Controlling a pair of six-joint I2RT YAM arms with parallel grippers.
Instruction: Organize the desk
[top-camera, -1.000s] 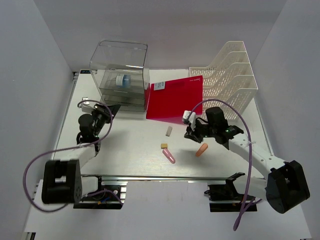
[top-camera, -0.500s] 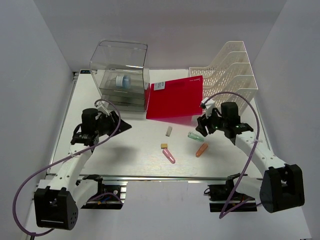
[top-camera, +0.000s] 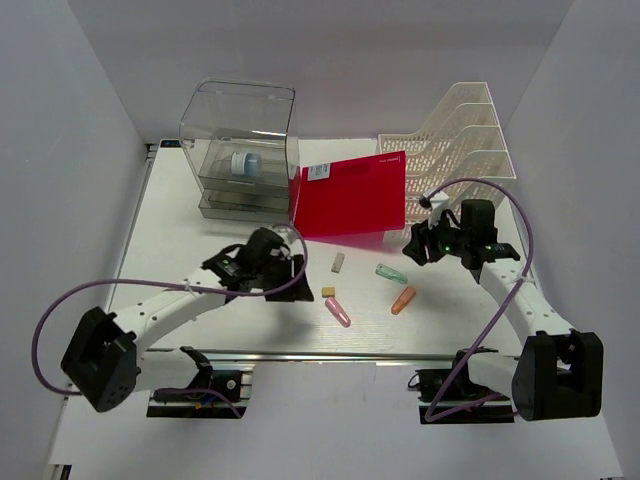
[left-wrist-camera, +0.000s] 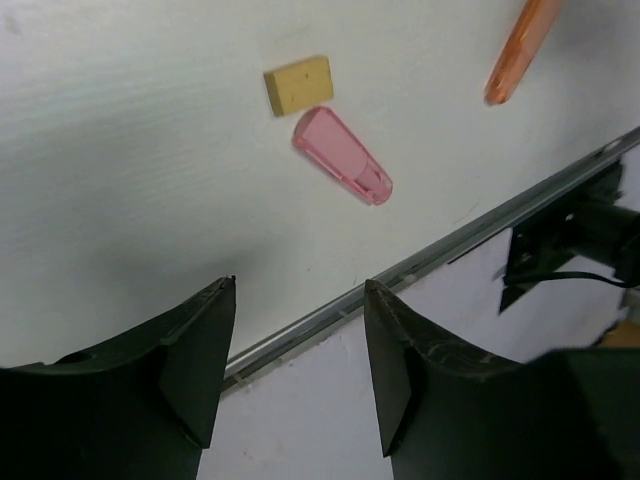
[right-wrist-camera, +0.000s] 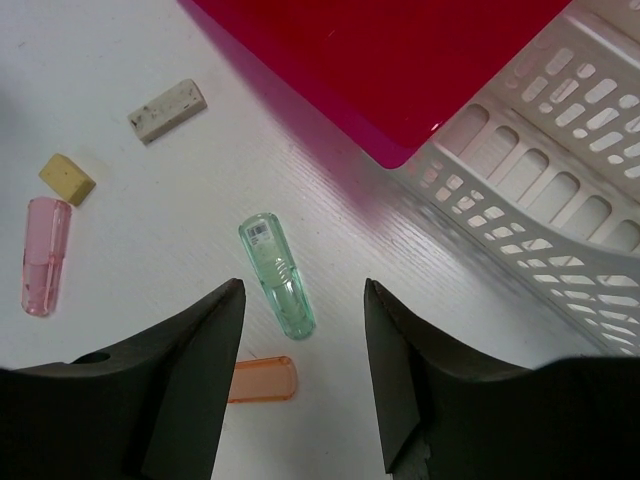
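On the white desk (top-camera: 170, 240) lie a pink tube (top-camera: 338, 312), an orange tube (top-camera: 403, 300), a green tube (top-camera: 391, 273), a yellow eraser (top-camera: 328, 292) and a grey eraser (top-camera: 338, 262). My left gripper (top-camera: 287, 270) hovers open left of the yellow eraser, holding nothing. In the left wrist view the gripper (left-wrist-camera: 299, 283) is short of the pink tube (left-wrist-camera: 342, 170) and yellow eraser (left-wrist-camera: 298, 85). My right gripper (top-camera: 415, 244) is open above the desk beside the green tube (right-wrist-camera: 278, 275), which lies free just beyond its fingertips (right-wrist-camera: 228, 300).
A clear drawer box (top-camera: 237, 150) stands at the back left and a white mesh file rack (top-camera: 465, 150) at the back right. A red folder (top-camera: 350, 195) leans between them. A silver rail (top-camera: 330, 353) runs along the near edge.
My left arm has swung from the far left toward the middle and its jaws have opened. My right gripper has opened, moved right and back, and the green tube now lies on the desk.
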